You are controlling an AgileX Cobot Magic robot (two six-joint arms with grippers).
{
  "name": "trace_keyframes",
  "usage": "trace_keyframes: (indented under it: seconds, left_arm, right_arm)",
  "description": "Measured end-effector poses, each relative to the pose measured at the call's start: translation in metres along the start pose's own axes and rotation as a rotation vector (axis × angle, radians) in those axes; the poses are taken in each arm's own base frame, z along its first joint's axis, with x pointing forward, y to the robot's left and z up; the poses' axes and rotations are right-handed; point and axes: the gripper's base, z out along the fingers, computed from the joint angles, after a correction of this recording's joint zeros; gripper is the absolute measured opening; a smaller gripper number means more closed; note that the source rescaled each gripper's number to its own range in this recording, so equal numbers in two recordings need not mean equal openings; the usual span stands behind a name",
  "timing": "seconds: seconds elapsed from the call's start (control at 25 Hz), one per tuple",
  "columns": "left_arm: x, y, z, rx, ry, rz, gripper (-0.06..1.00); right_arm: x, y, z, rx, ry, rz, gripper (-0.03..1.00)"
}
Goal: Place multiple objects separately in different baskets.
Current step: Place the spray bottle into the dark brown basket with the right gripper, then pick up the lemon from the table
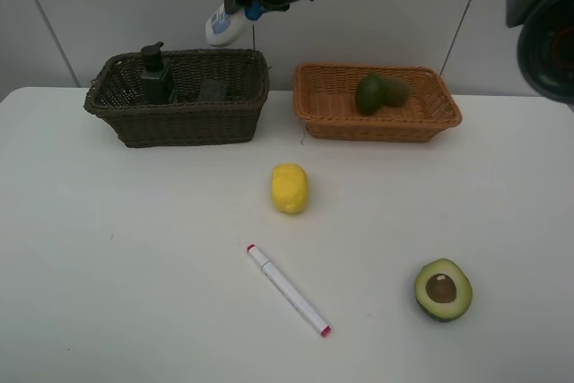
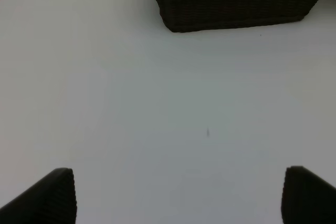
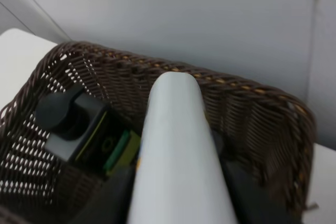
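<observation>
Baskets sit side by side at the back of the white desk (image 1: 117, 266). Dark brown basket (image 1: 179, 123) holds pump bottle (image 1: 155, 73) and black eraser block (image 1: 213, 90). Light orange basket (image 1: 377, 125) holds whole avocado (image 1: 369, 94) touching kiwi (image 1: 395, 91). Right gripper (image 1: 244, 8) above dark basket's back edge, jaws clamped on blue-capped white tube (image 1: 224, 26). Left gripper (image 2: 178, 198) over bare desk near dark basket, jaws wide apart, empty. Loose on desk, well apart: halved avocado (image 1: 443, 290), lemon (image 1: 289, 187), pink-tipped marker (image 1: 288, 291).
</observation>
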Motion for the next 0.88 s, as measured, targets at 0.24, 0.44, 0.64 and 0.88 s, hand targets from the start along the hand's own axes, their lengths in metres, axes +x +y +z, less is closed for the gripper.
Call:
trace_keyframes:
  seconds: [0.24, 0.44, 0.64, 0.88]
  left_arm:
    - [0.0, 0.0, 0.0, 0.0, 0.0, 0.0, 1.0]
    - [0.0, 0.0, 0.0, 0.0, 0.0, 0.0, 1.0]
    - [0.0, 0.0, 0.0, 0.0, 0.0, 0.0, 1.0]
    - [0.0, 0.0, 0.0, 0.0, 0.0, 0.001, 1.0]
  right_arm:
    - [0.026, -0.014, 0.048, 0.019, 0.009, 0.005, 0.3]
    - [0.018, -0.014, 0.047, 0.021, -0.06, -0.005, 0.76]
    - [0.02, -0.013, 0.045, 0.024, -0.023, -0.01, 0.98]
    - [0.007, -0.001, -0.013, 0.052, 0.182, -0.058, 0.99]
